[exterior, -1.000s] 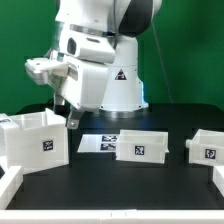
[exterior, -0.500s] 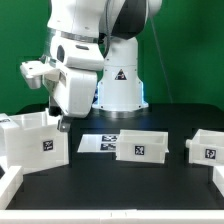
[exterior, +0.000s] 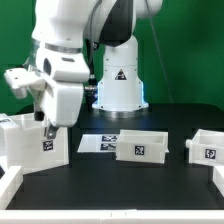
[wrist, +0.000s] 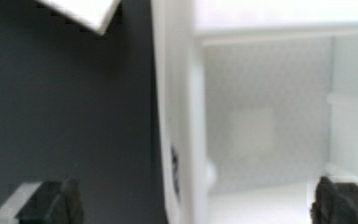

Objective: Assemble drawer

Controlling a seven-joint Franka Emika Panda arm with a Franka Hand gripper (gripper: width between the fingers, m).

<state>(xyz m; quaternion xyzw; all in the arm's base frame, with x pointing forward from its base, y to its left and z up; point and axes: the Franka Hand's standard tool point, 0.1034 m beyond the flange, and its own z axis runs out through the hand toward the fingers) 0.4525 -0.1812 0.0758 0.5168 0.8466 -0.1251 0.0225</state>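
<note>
The spread gripper (exterior: pixel 48 128) hovers over the casing (exterior: pixel 30 152) wall.

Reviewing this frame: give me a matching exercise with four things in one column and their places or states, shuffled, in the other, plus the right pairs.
Things:
1. large casing
2. marker board
3. far tray box
4. gripper

Places or states:
a. at the exterior view's right edge
b. flat on the table, between the hollow white box and the middle tray box
c. open, with one upright white wall between its fingers
d. at the exterior view's left, right under the robot's hand

Pairs: 1-d, 2-b, 3-a, 4-c
</note>
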